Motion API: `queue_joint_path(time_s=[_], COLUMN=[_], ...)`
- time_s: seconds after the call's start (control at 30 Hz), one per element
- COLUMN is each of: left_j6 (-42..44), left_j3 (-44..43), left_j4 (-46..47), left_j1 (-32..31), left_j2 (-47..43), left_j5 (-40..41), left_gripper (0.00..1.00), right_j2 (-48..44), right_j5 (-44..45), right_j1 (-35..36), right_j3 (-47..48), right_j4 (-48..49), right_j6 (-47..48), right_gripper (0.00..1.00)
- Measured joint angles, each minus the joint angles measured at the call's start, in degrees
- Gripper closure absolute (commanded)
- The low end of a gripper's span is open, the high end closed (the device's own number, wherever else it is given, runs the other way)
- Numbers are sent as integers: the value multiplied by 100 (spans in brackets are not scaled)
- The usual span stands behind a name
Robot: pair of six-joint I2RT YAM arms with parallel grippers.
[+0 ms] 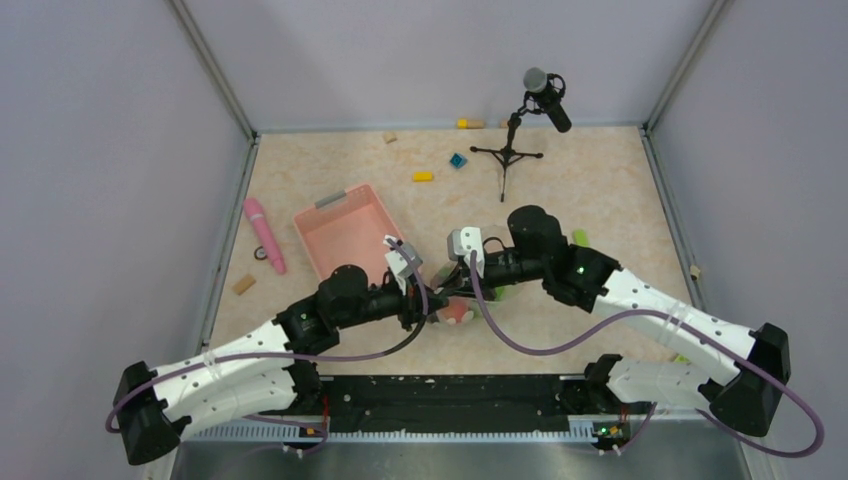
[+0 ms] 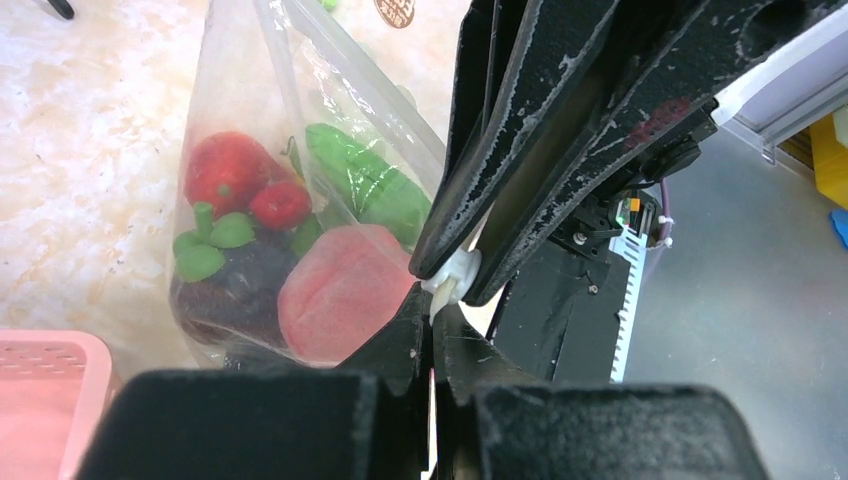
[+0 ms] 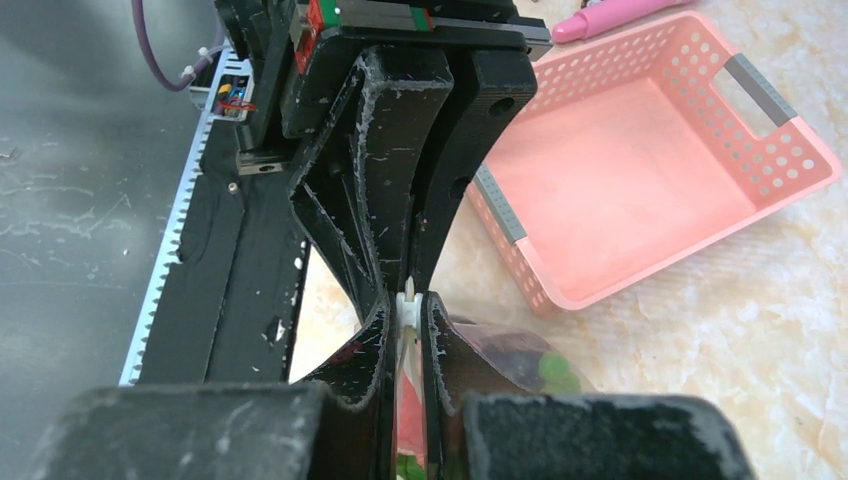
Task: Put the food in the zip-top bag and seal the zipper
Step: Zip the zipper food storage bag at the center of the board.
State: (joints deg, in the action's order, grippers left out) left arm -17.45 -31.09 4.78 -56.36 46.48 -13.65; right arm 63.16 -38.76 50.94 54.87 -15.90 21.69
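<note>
– Pale marbled counter between grey walls, seen from above. Where is the zip-top bag?
– Mid-counter, just ahead of the bases. The left arm reaches in from 8 o'clock and the right arm doubles back from 3 o'clock, so both wrists meet over it. The pink basket sits at 10 o'clock of the bag, near but apart.

– And the left wrist camera?
– The left claw is clamped on the zipper, with a white nub of the strip showing between its tips. The right claw comes down from 1 o'clock onto that same nub. The food is inside the bag, as red, green, pink and dark shapes bunched at 9 o'clock of the pinch.

– Right wrist camera?
– Same pinch from the other side. The right claw is pressed together on the strip, tip to tip with the left one above it. The bag sags away toward 5 o'clock and the basket lies at 2 o'clock.

– So what does the next move turn on?
– I'd say the filling looks done and sealing is the step in hand. In the left wrist camera the mouth edge seems to run from the pinch toward 11 o'clock. Both claws are equally near, so one likely anchors while the other slides along that line.
</note>
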Motion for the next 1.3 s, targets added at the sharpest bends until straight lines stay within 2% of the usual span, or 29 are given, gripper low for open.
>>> queue_joint_path(time_s=[0.43, 0.83, 1.3], left_j6=[-33, -214, -737], left_j3=[142, 232, 372], left_j4=[-166, -520, -645], left_j1=[-31, -66, -72], left_j2=[-664, -1167, -1513], left_j5=[531, 1685, 3112], left_gripper=[100, 100, 100], right_j2=[-212, -271, -769], right_j5=[411, 940, 1805], right_j1=[66, 66, 66], right_j3=[2, -4, -378], right_j4=[-52, -26, 151], right_j6=[127, -42, -804], right_gripper=[100, 100, 100])
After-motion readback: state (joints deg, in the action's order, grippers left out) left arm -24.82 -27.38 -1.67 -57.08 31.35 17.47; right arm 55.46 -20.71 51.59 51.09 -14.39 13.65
